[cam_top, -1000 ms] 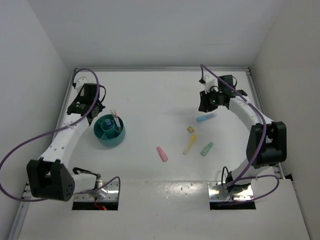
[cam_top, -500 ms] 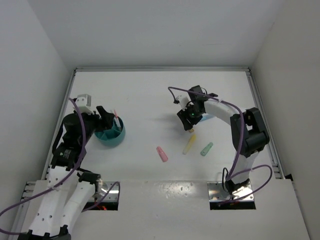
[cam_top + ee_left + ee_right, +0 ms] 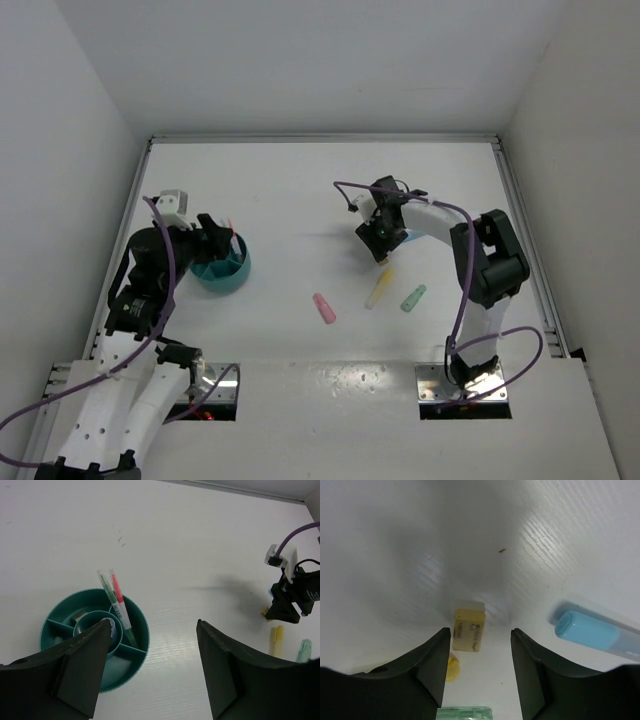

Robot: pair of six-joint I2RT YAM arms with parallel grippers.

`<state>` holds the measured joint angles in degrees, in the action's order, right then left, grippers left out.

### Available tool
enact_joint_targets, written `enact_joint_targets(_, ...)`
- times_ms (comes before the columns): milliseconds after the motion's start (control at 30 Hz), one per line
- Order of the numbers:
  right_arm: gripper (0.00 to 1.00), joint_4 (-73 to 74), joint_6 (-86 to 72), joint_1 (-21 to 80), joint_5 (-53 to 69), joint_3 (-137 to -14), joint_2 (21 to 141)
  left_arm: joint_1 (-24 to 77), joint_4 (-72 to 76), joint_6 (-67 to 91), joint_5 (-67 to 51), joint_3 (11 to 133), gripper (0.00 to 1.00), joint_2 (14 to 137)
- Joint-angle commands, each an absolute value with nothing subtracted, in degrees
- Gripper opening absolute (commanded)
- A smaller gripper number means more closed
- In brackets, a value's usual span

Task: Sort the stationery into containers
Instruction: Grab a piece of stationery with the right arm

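The dark-teal cup [image 3: 243, 268] [image 3: 131, 672] stands at the left and has inner compartments. A thin pink pen [image 3: 119, 605] and a green pen [image 3: 108, 591] lean in it. My left gripper [image 3: 215, 240] [image 3: 154, 625] hangs open above the cup's right side, holding nothing. My right gripper [image 3: 380, 238] [image 3: 481, 631] is open low over a small yellowish eraser [image 3: 469, 629], which lies between the jaws close to the left finger. A blue marker [image 3: 595, 632] lies just right of it. Yellow [image 3: 379, 288], green [image 3: 413, 298] and pink [image 3: 324, 308] markers lie on the table.
White walls close in the table on the left, far and right sides. A purple cable [image 3: 350, 187] loops off the right wrist. Both arm bases sit on metal plates [image 3: 465, 385] at the near edge.
The left gripper has opened and its arm has folded back beside the cup. The right gripper has moved left from the blue marker to over the eraser and has opened wider.
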<state>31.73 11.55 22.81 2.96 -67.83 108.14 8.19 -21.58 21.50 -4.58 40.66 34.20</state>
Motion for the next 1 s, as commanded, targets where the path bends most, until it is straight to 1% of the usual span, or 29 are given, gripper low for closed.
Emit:
enact_joint_targets(0, 0.52, 30.94, 10.02, 23.29, 2.98, -68.73, 109.69, 8.70, -18.98, 21.62, -5.36, 40.34, 0.75, 33.40)
enact_joint_targets(133, 0.52, 30.94, 10.02, 23.29, 3.78, -68.73, 109.69, 8.70, -18.98, 21.62, -5.36, 40.34, 0.75, 33.40)
enact_joint_targets(233, 0.47, 30.94, 10.02, 23.29, 3.78, -68.73, 110.82, 8.70, -18.98, 21.62, -5.36, 40.34, 0.75, 33.40)
enact_joint_targets(300, 0.39, 31.46, 10.02, 23.29, 4.39, -68.73, 111.44, 8.70, -18.98, 21.62, -5.36, 40.34, 0.75, 33.40)
enact_joint_targets(333, 0.33, 31.46, 10.02, 23.29, 4.39, -69.25, 111.97, 8.70, -18.98, 21.62, -5.36, 40.34, 0.75, 32.88)
enact_joint_targets(367, 0.27, 31.46, 10.02, 23.29, 4.92, -69.26, 111.97, 8.70, -18.98, 21.62, -5.36, 40.34, 0.75, 32.87)
enact_joint_targets(400, 0.15, 31.46, 10.02, 23.81, 5.44, -69.26, 111.97, 8.70, -18.98, 22.14, -5.36, 40.34, 0.75, 32.26)
enact_joint_targets(433, 0.10, 31.46, 10.02, 23.82, 5.45, -69.26, 111.97, 8.70, -18.98, 22.15, -5.36, 40.34, 0.75, 32.26)
enact_joint_targets(500, 0.02, 30.94, 10.02, 24.34, 7.55, -69.79, 111.97, 8.70, -18.98, 22.15, -5.36, 40.34, 0.75, 31.12)
enact_joint_targets(567, 0.00, 30.94, 11.94, 25.48, 9.74, -72.93, 111.97, 8.70, -18.46, 22.15, -4.05, 40.34, 0.75, 30.50)
enact_joint_targets(633, 0.00, 32.51, 13.18, 26.54, 13.68, -76.62, 111.97, 8.70, -18.46, 22.15, -3.17, 39.82, 0.75, 29.71)
enact_joint_targets(833, 0.00, 41.30, 17.05, 33.91, 22.49, -103.57, 117.85, 8.70, -17.40, 23.20, 2.19, 38.58, 0.75, 25.85)
enact_joint_targets(900, 0.00, 41.92, 19.67, 37.08, 24.07, -107.47, 118.74, 8.70, -17.40, 23.20, 5.09, 38.06, 0.75, 24.18)
enact_joint_targets(967, 0.00, 41.31, 26.23, 41.19, 24.08, -107.15, 118.74, 8.70, -16.88, 23.99, 9.11, 38.06, 0.75, 22.68)
